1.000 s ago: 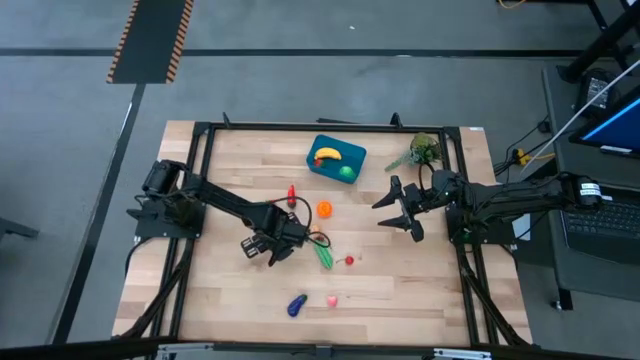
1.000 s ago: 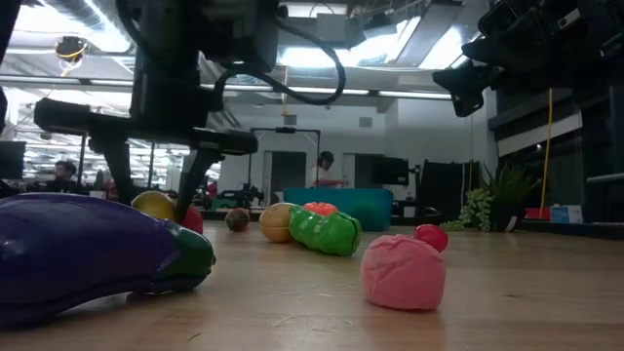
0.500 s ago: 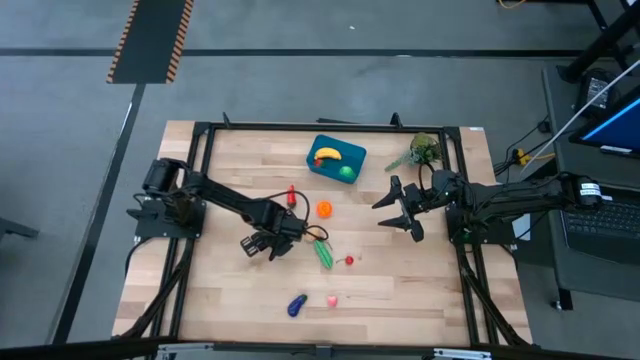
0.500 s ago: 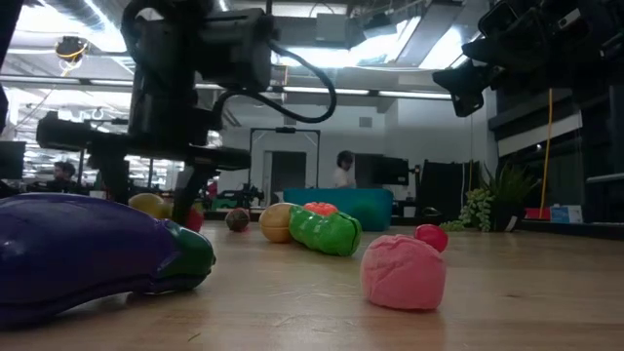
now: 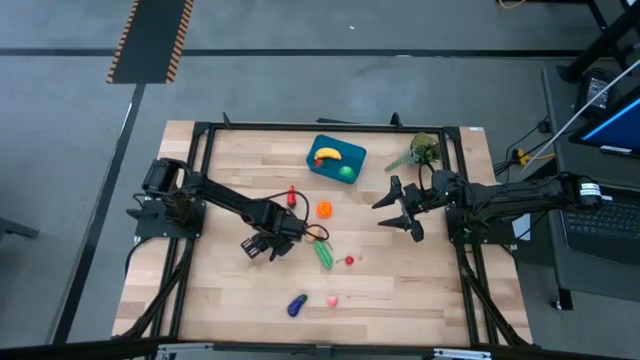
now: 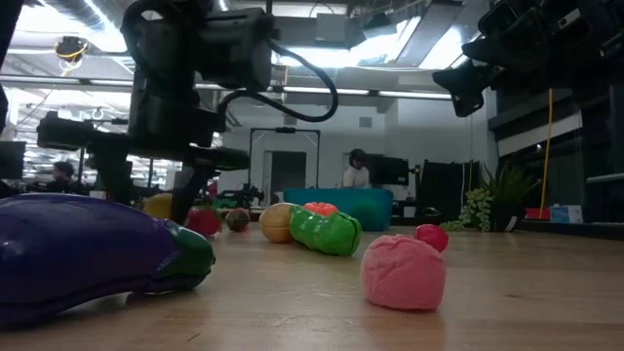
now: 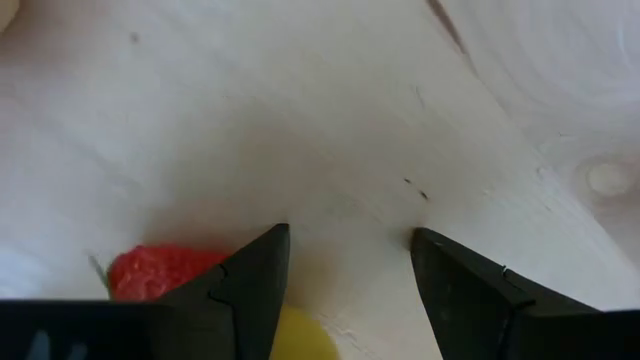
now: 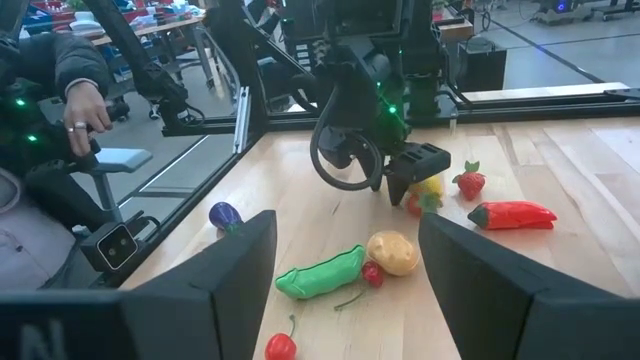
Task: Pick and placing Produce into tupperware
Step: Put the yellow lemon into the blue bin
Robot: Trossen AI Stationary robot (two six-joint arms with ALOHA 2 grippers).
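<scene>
The teal tub (image 5: 336, 158) sits toward the table's far edge and holds a banana and a green piece. Loose produce lies mid-table: a red chili (image 5: 292, 193), an orange (image 5: 324, 209), a green pea pod (image 5: 324, 254), a cherry (image 5: 349, 260), a pink piece (image 5: 331, 299) and a purple eggplant (image 5: 296, 305). My left gripper (image 5: 262, 243) is open, pointing down just over a yellow piece (image 7: 300, 335) and a strawberry (image 7: 160, 270). The yellow piece shows between its fingers, the strawberry beside one of them. My right gripper (image 5: 398, 208) hangs open above the table's right part. My left gripper (image 7: 350, 240) has its open fingers low over the table from above, astride the yellow piece and next to the strawberry. I cannot tell whether either finger touches them.
A leafy green sprig (image 5: 420, 152) lies at the far right corner, beside the right arm. A tan potato (image 8: 392, 252) rests by the pea pod (image 8: 320, 272). A black frame runs around the table. A person sits beyond the table in the right wrist view.
My left gripper has moved a little toward the table's left edge and down over the yellow piece and the strawberry, staying open. It has kept nearly still in the last half second. My right arm has not moved.
</scene>
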